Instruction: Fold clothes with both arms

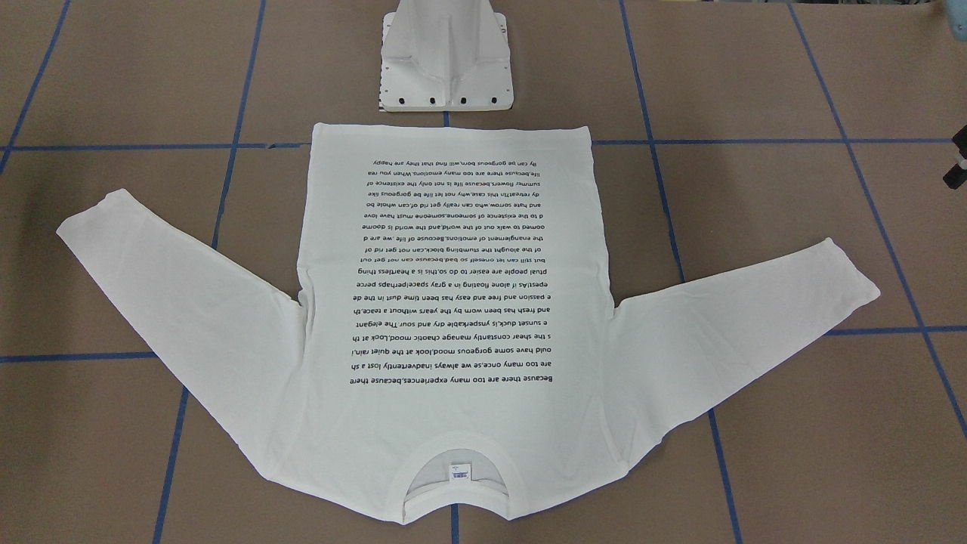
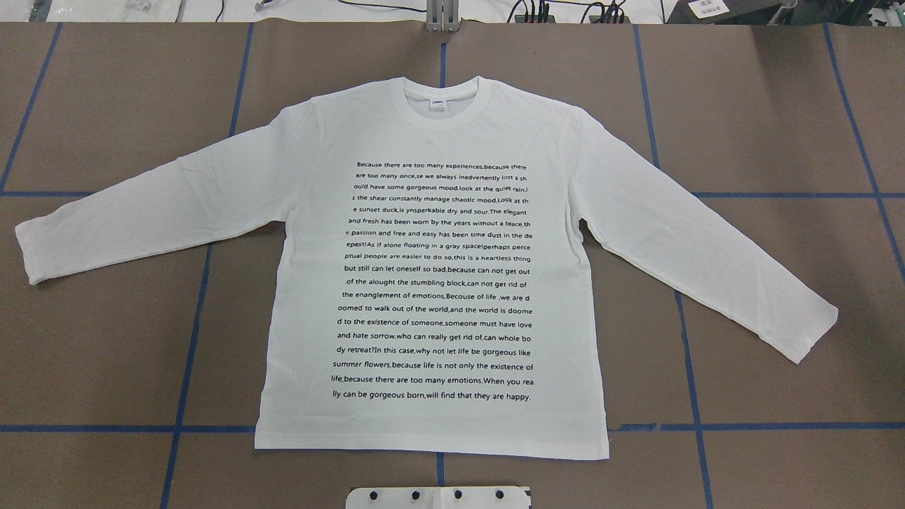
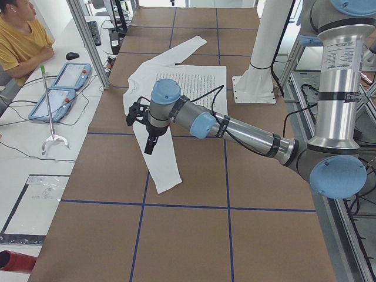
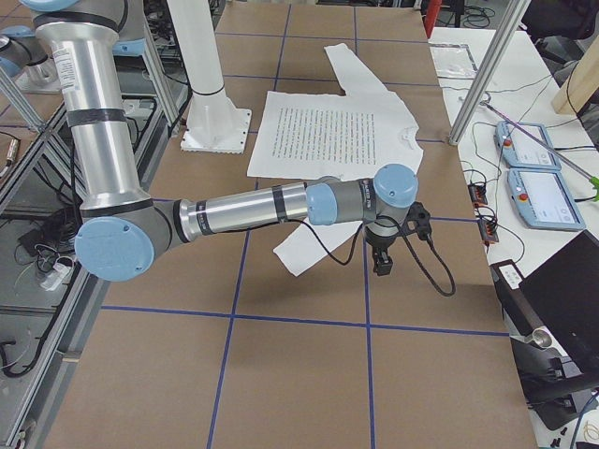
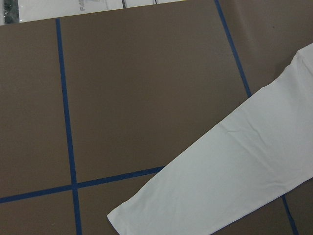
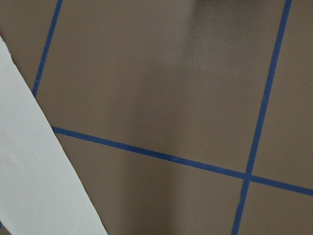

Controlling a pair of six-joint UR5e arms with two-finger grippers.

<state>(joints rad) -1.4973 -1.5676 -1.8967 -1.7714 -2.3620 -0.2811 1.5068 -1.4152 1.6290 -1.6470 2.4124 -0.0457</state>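
Observation:
The white long-sleeved T-shirt (image 2: 438, 283) lies flat on the brown table with its black printed text facing up. Both sleeves are spread out to the sides, and the collar (image 1: 453, 472) points away from the robot. My left gripper (image 3: 150, 145) hangs above the left sleeve (image 5: 234, 171), near its cuff. My right gripper (image 4: 383, 265) hangs over the table just beyond the right sleeve (image 6: 34, 176). Both grippers show only in the side views, and they are open. Nothing hangs from either of them.
The white metal pedestal (image 1: 447, 60) stands on the robot's side of the shirt hem. Blue tape lines (image 2: 191, 339) grid the table. A person (image 3: 17, 41) sits at a side table with teach pendants (image 3: 59, 88).

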